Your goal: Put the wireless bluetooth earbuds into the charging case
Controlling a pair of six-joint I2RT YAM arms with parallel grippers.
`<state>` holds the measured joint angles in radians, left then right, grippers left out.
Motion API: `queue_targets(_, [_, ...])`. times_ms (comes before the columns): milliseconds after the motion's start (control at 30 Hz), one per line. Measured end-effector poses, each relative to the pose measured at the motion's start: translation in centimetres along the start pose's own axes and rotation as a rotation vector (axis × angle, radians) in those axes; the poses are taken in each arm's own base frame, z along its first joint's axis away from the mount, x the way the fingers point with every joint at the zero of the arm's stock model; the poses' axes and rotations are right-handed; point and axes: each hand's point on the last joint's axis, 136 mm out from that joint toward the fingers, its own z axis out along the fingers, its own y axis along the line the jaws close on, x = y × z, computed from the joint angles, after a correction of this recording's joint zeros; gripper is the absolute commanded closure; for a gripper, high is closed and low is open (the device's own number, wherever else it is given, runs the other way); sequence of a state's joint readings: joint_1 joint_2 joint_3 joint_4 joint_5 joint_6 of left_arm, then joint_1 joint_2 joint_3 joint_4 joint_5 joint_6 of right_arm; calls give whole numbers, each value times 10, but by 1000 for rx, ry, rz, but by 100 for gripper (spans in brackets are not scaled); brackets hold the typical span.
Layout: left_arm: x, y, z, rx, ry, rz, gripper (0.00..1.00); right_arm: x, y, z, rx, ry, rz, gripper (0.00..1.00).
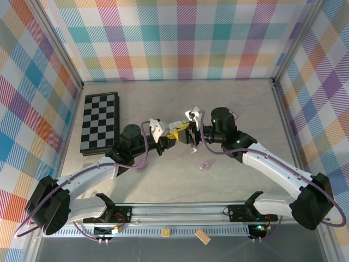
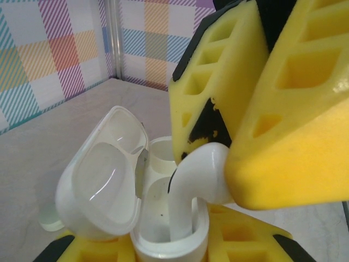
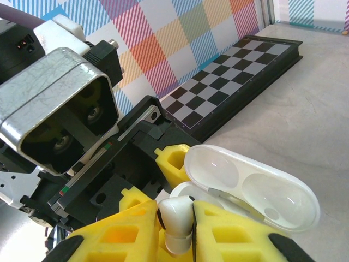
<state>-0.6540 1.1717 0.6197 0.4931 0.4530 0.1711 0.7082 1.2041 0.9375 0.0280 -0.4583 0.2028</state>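
A white charging case (image 2: 163, 218) stands with its lid (image 2: 103, 174) swung open, and my left gripper (image 2: 166, 244) is shut on its body from below. My right gripper (image 3: 177, 224) is shut on a white earbud (image 3: 177, 215), pinching its head between yellow fingers (image 2: 294, 136). The earbud's stem (image 2: 182, 210) reaches down into the case's near socket, while the far socket (image 2: 161, 155) holds nothing. From the right wrist, the open lid (image 3: 256, 191) lies just right of the earbud. The two grippers meet above mid-table (image 1: 179, 136). A lilac earbud (image 1: 205, 165) lies on the table below them.
A folded chessboard (image 1: 100, 123) lies at the left, close behind the left arm (image 3: 240, 76). Plaid walls enclose the table on three sides. A small wooden block (image 1: 202, 236) rests on the front rail.
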Motion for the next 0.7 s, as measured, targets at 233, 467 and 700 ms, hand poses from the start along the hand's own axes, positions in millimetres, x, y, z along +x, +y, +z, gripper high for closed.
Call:
queue_targets(233, [3, 2, 0, -10, 14, 4, 98, 1, -6, 5, 21, 34, 33, 78])
queue_targets(467, [5, 6, -1, -29, 20, 1, 98, 0, -11, 10, 46, 68, 67, 78])
queue_targets(700, [6, 8, -1, -36, 23, 5, 98, -2, -13, 15, 58, 112, 99, 77])
